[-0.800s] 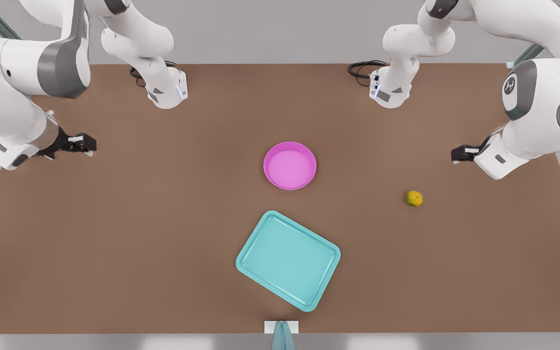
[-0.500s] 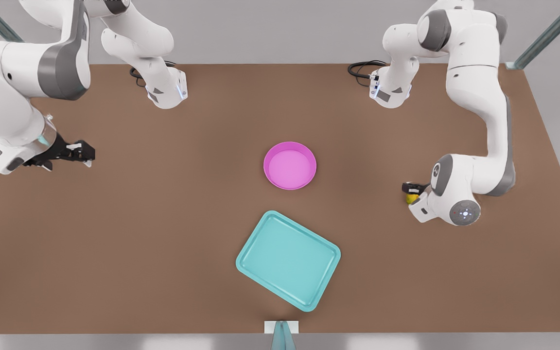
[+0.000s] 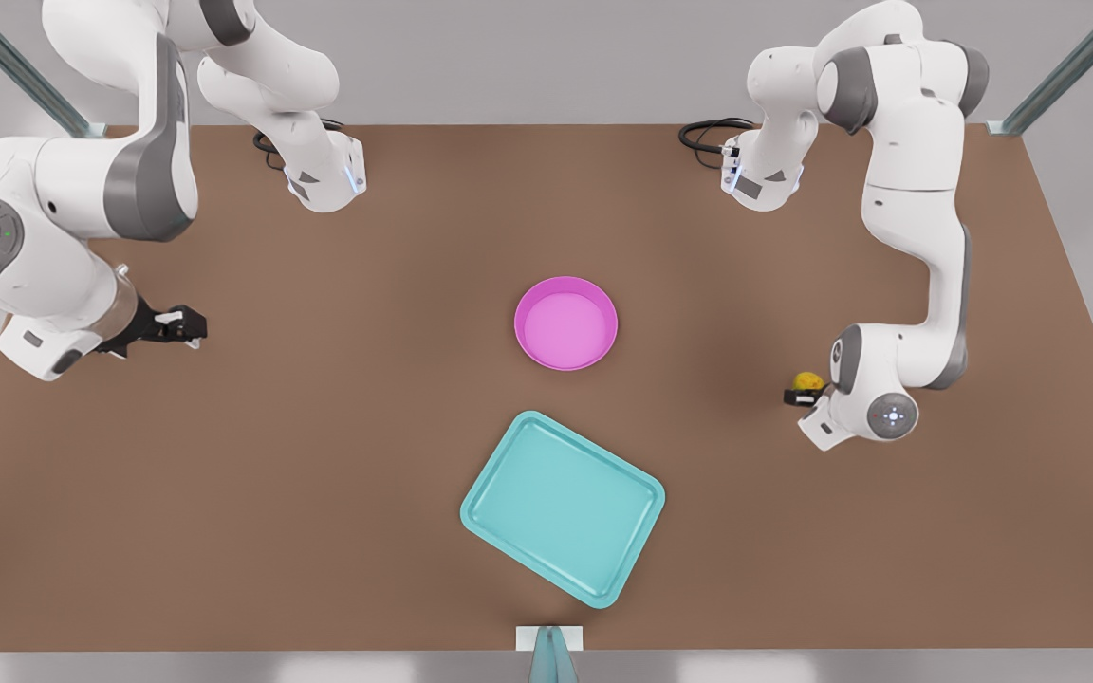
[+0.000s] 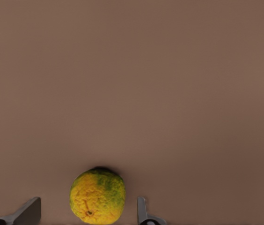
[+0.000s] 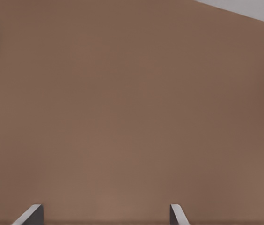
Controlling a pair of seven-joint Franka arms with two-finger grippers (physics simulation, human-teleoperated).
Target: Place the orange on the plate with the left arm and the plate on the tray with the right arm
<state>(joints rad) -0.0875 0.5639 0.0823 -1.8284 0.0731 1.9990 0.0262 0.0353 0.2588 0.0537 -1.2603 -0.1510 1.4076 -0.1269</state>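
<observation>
Front view, brown tabletop point(image 3: 319, 455), grey wall point(image 3: 527, 57), metal struts point(image 3: 1064, 71)

orange point(image 4: 97, 196): dimpled rind | table point(image 3: 319, 427): matt brown | tray point(image 3: 562, 507): smooth

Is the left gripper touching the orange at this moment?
Apart. The left wrist view shows bare table between the orange and each finger of the left gripper, which is open around it.
</observation>
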